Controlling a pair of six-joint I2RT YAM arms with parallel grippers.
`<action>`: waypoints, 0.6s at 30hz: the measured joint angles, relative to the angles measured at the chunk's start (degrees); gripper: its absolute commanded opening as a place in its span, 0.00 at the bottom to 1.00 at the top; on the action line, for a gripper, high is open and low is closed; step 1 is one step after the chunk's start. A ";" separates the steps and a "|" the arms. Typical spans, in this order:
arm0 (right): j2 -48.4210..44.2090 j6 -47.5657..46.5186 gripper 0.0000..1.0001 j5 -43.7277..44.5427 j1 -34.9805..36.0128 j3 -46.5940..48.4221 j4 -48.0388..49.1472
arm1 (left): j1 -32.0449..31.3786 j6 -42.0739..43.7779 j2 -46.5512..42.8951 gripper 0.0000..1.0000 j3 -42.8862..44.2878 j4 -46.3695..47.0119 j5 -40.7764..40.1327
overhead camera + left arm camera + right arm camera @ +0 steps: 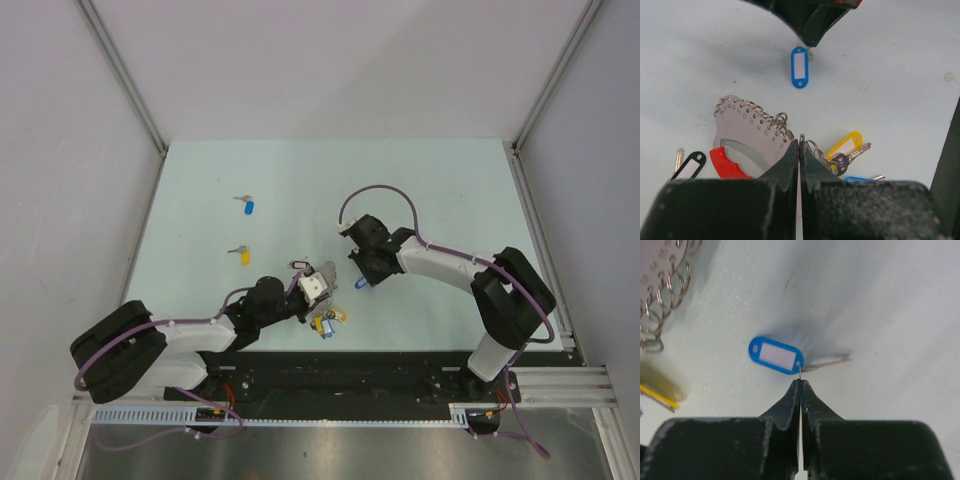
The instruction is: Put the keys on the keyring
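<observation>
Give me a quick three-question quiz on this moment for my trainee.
1. True or false: the right gripper stands open.
2. What colour is the tag on the key it pinches? A yellow, B blue, C black.
3. Fill in: the left gripper is closed at the edge of the ____, the metal piece with the red arc.
Key: 1 false, it is shut. 2 B. 3 keyring.

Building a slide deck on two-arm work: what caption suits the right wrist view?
Shut right pincer holds the blue-tagged key by its thin wire loop, keyring at upper left.
</observation>
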 measured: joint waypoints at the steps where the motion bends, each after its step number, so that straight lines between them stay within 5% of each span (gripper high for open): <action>1: -0.74 0.33 0.00 0.02 0.13 0.00 -1.01 | 0.00 -0.02 -0.09 0.00 0.00 0.00 -0.04; 9: -9.35 3.63 0.00 0.33 3.48 0.66 -13.03 | 0.00 -0.02 -0.42 0.00 0.00 -0.07 -0.26; 18: -8.81 4.96 0.00 2.08 4.33 0.74 -18.99 | 0.00 -0.26 -1.14 0.00 0.00 -0.22 -0.31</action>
